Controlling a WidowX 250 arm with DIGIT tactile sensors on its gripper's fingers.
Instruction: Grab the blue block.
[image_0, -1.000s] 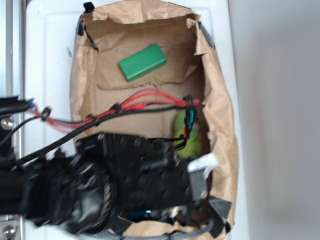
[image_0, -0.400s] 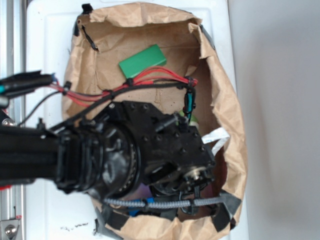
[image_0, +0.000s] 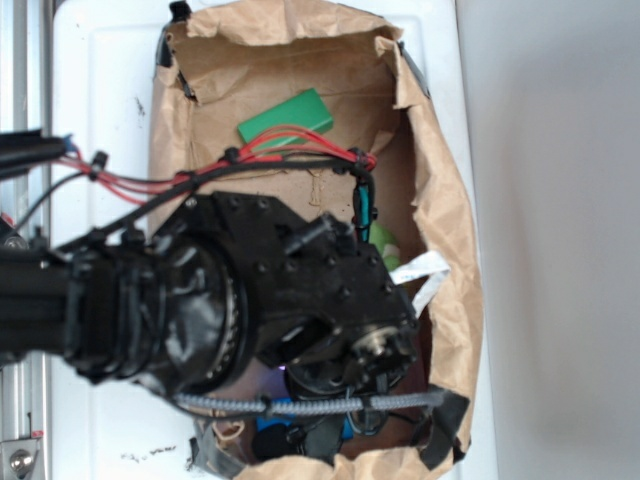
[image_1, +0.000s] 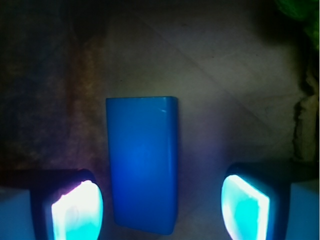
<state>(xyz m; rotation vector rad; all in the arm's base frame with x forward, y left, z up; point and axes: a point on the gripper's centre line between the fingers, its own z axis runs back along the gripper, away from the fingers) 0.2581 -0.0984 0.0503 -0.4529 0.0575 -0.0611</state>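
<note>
Blue block (image_1: 143, 165) lies flat on the brown paper floor, long axis running away from the camera, between the two fingers (image_1: 77, 210). Gripper (image_1: 160, 210) spread wide; neither finger touches the block. Left finger sits just beside the block's left edge; right finger stands well apart, bare floor between.

Exterior view: arm (image_0: 230, 300) covers the lower half of the paper bag (image_0: 450, 260); only a sliver of blue shows below it. Green block (image_0: 286, 117) lies near the bag's far wall, clear of the arm. Plush toy (image_0: 383, 240) is partly hidden near the right wall. The wrist view shows the toy only as a green fringe at the upper right.
</note>
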